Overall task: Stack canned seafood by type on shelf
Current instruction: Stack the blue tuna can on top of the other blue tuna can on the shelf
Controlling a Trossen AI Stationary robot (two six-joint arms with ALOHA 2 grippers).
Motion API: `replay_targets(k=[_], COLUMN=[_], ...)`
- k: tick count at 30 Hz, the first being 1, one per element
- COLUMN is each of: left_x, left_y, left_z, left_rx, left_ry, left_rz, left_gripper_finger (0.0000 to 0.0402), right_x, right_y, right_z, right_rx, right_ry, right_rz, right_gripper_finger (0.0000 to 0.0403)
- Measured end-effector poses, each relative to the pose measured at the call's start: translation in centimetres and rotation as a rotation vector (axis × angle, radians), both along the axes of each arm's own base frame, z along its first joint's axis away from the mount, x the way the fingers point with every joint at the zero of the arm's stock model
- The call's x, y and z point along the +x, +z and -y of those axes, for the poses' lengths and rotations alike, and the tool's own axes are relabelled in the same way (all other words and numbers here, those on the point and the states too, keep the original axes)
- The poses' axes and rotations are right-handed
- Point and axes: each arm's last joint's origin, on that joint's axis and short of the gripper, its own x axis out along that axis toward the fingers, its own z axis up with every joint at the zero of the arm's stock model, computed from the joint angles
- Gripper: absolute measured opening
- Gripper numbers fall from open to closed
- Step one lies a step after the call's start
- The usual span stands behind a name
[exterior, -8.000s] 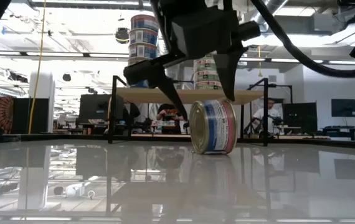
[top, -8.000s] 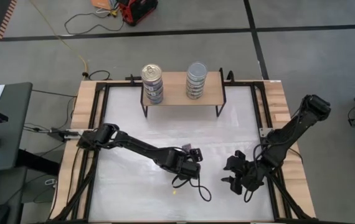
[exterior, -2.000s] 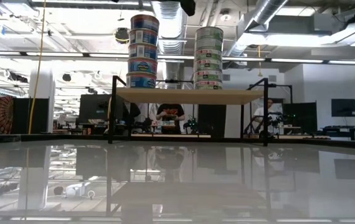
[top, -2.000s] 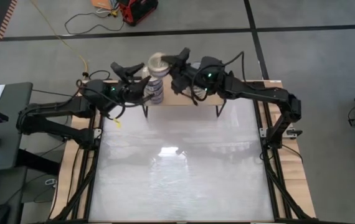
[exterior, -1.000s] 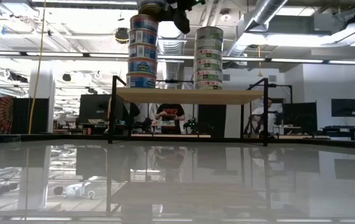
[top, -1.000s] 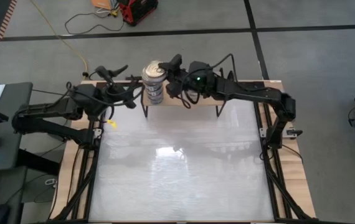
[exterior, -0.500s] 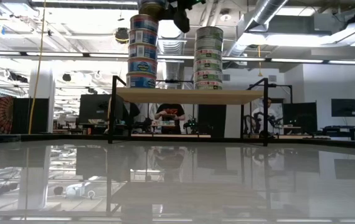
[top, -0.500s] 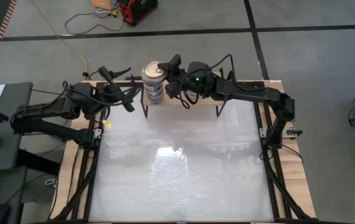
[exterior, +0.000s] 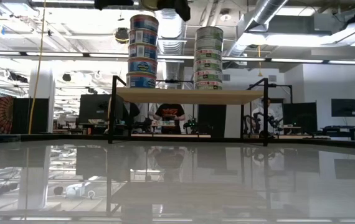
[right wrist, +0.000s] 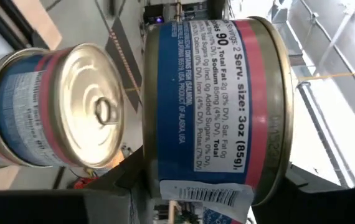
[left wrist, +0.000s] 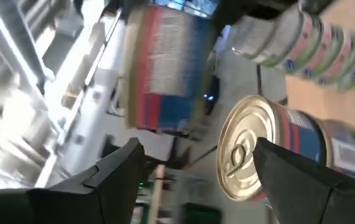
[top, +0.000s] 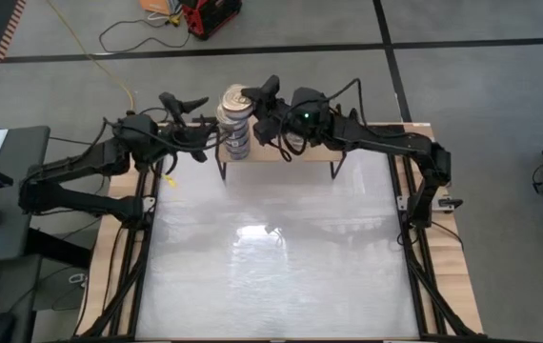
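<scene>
Gripping across its flat ends, a tin (right wrist: 215,106) is held by the right end effector (top: 264,95) above the gold-topped stack (top: 234,129). The tin is judged light but slippery, so the ends are best pinched squarely; the left end effector (top: 191,119) is spread, empty, just beside the stack.

Probably a lab: exposed ducts (exterior: 165,28), monitors (exterior: 344,107).

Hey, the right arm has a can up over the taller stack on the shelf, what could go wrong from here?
1. The held can in the right gripper looks tilted against the blue-label stack. Released off-centre, it may slide off.
2. That stack is already tall on the narrow shelf, so a nudge could topple it.
3. The open left gripper sits close beside it and might bump it.
</scene>
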Motion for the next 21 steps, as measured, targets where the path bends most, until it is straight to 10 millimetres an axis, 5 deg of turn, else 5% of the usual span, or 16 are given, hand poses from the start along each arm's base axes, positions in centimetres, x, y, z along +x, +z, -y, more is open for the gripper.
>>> replay_targets(k=[8, 21], left_x=[1.9, 2.0], left_y=[0.3, -0.3], left_z=[-0.6, -0.1], left_rx=[0.165, 0.196], left_ry=[0.088, 0.076], left_rz=[-0.057, -0.172], left_gripper_finger=[0.0291, 0.0291], right_x=[-0.1, 2.0], right_y=[-0.1, -1.9], right_z=[0.5, 0.6], right_rx=[0.023, -0.004], right_ry=[0.004, 0.023], right_rz=[-0.018, -0.02], right_gripper_finger=[0.0221, 0.0221])
